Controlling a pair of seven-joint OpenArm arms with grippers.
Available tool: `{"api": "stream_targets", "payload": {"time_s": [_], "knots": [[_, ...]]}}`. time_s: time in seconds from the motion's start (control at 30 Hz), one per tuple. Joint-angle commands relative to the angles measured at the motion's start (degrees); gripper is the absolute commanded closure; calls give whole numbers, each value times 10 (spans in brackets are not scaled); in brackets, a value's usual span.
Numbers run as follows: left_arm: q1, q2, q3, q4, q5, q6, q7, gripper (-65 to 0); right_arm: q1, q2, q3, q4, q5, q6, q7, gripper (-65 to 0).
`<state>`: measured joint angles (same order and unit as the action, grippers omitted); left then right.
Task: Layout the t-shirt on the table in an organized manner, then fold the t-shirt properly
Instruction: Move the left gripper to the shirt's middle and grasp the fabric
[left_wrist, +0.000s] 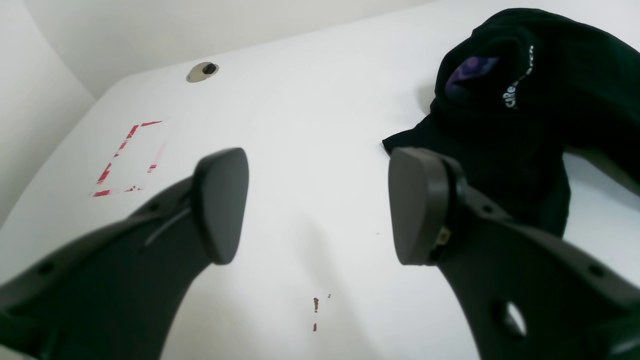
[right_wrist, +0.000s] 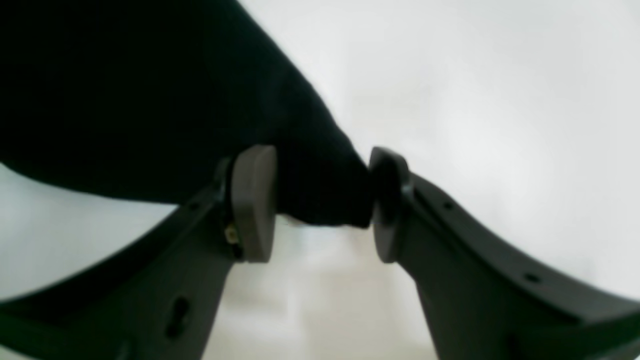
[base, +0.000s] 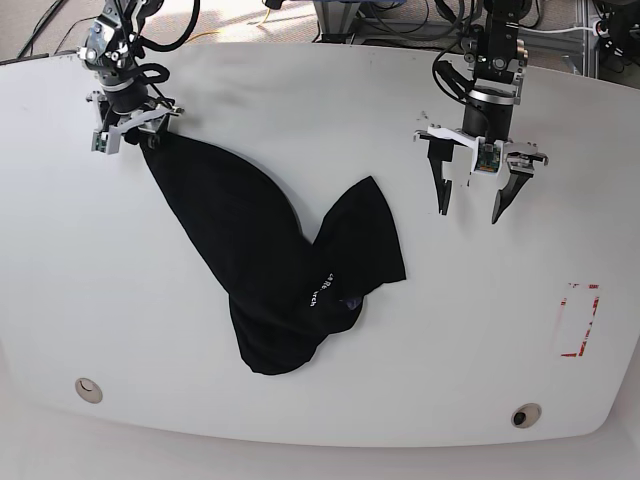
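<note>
The black t-shirt lies crumpled on the white table, stretched in a long diagonal from the far left corner towards the front middle. Its white lettering and purplish label patch show in the left wrist view, on the t-shirt. My right gripper sits at the far left, still part open, closing on the tapered end of the t-shirt. In the right wrist view the cloth fills the gap of the right gripper. My left gripper hangs open over bare table at the far right, holding nothing. In its own view the left gripper is just left of the cloth's edge.
A red tape rectangle marks the table's right side. Round holes sit near the front left and front right. A few dark specks lie under the left gripper. Cables and frames crowd the space beyond the far edge.
</note>
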<state>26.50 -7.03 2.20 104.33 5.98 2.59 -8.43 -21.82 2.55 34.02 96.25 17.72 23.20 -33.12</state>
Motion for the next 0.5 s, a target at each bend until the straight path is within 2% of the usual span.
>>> {"api": "stream_targets", "payload": {"time_s": [0.0, 0.17, 0.3, 0.47], "knots": [[-3, -1, -1, 9, 0, 4, -16, -401, -1, 5, 1, 6, 1, 2, -2, -225], [-11, 0, 0, 9, 0, 4, -1, -401, 0, 6, 0, 6, 1, 2, -3, 0], [-32, 0, 9, 9, 0, 4, 16, -401, 0, 6, 0, 6, 1, 2, -3, -17], [-62, 4, 13, -3, 0, 4, 49, -404, -1, 7, 0, 6, 1, 2, -3, 0]]}}
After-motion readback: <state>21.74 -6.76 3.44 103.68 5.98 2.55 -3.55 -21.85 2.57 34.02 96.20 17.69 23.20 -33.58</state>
